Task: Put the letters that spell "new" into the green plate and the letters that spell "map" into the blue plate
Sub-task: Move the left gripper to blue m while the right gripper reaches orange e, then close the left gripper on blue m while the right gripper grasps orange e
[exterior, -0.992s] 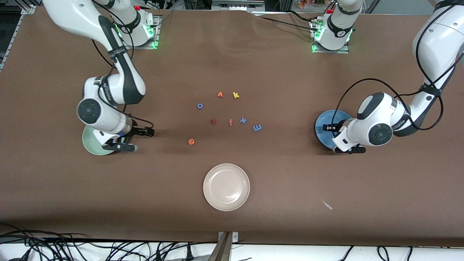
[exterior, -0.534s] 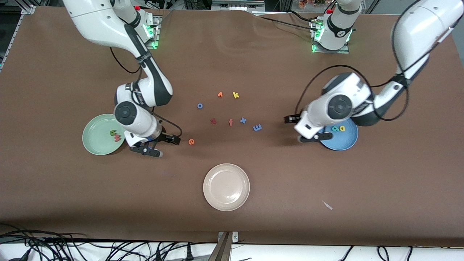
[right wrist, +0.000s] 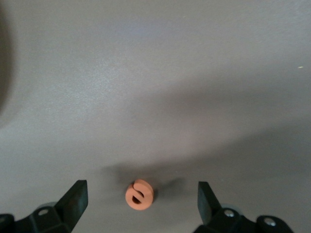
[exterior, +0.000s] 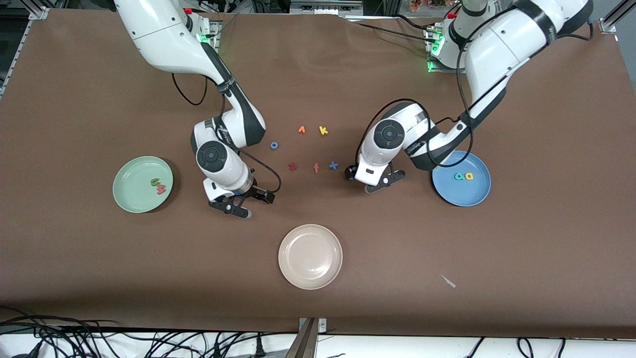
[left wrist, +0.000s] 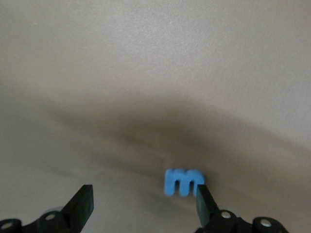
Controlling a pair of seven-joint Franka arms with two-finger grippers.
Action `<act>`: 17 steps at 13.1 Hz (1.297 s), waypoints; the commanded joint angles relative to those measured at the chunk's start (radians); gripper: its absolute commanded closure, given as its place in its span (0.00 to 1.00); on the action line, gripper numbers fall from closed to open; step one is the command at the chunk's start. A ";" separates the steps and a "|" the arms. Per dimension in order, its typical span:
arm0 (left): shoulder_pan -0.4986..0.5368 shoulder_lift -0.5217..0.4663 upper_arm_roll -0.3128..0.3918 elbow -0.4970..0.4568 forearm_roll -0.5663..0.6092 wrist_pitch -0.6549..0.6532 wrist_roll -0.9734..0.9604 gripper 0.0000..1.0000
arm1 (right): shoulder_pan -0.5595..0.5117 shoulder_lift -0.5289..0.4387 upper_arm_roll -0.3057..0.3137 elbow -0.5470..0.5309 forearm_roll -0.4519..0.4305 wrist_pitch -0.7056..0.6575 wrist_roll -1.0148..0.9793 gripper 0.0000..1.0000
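Hovering wide open, empty: left gripper (left wrist: pixel 145 204) over blue m (left wrist: pixel 182 182), right gripper (right wrist: pixel 142 203) over orange e (right wrist: pixel 140 194), both lying on table. Likely light, squashy foam; pinching outer edges.

Blue m (left wrist: pixel 182 181) hidden under left hand (exterior: pixel 367 180) in front view; in left wrist view one corner covered by finger. Orange e (right wrist: pixel 140 194) hidden under right hand (exterior: pixel 248 201) in front view. Both wrist views cut fingers (right wrist: pixel 73 201) at picture edge. Letters in green plate (exterior: pixel 130 199) and blue plate (exterior: pixel 477 196) too small to read.
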 commanded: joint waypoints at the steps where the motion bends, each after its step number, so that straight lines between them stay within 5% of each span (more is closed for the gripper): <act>1: -0.024 0.004 0.026 0.025 -0.017 0.021 -0.033 0.06 | 0.013 0.032 -0.005 0.029 0.011 0.013 0.015 0.01; 9: -0.070 0.073 0.029 0.098 0.003 0.022 0.008 0.11 | 0.027 0.041 -0.005 0.024 0.013 0.009 0.012 0.31; 13: -0.084 0.074 0.045 0.098 0.003 0.022 0.030 0.22 | 0.027 0.041 -0.005 0.023 0.013 0.007 0.012 0.57; 17: -0.088 0.084 0.053 0.098 0.003 0.022 0.036 0.32 | 0.039 0.055 -0.005 0.016 0.013 0.007 0.017 0.69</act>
